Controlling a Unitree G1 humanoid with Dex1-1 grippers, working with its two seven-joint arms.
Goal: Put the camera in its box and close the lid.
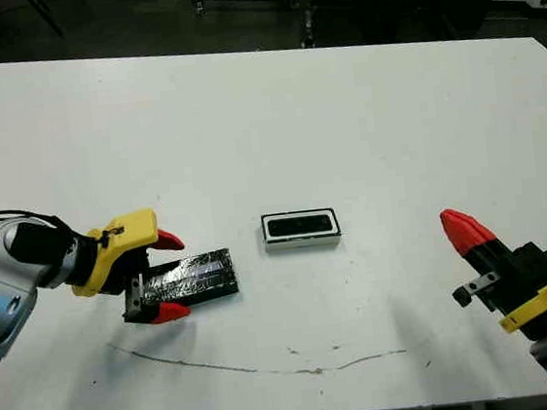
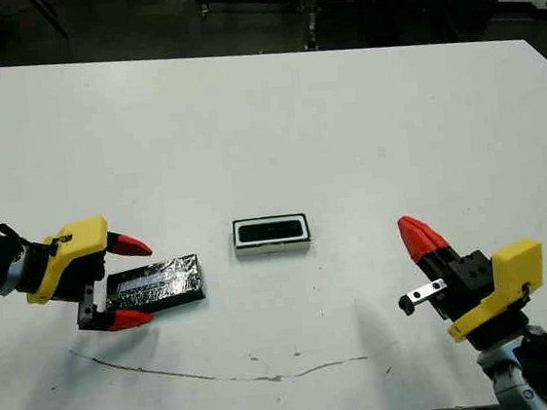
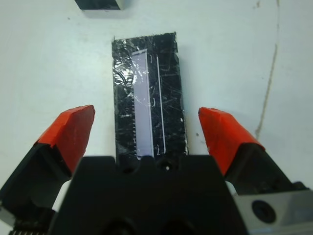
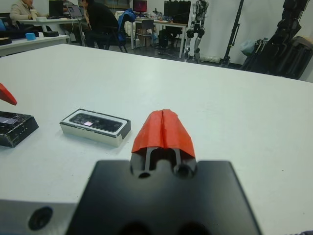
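The lid (image 1: 185, 277) is seen between the wide-open fingers of the left gripper (image 1: 170, 275), left of the box (image 1: 302, 229). The camera (image 1: 301, 225) is held inside the box. The right gripper (image 4: 163, 129) is pressed closed on nothing, right of the box.

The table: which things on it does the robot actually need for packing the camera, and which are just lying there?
Needed:
- box, with the camera already inside
- lid, flat between the open fingers of the left gripper

Just there:
- a thin dark line across the table's near edge
- right gripper, fingers shut, holding nothing
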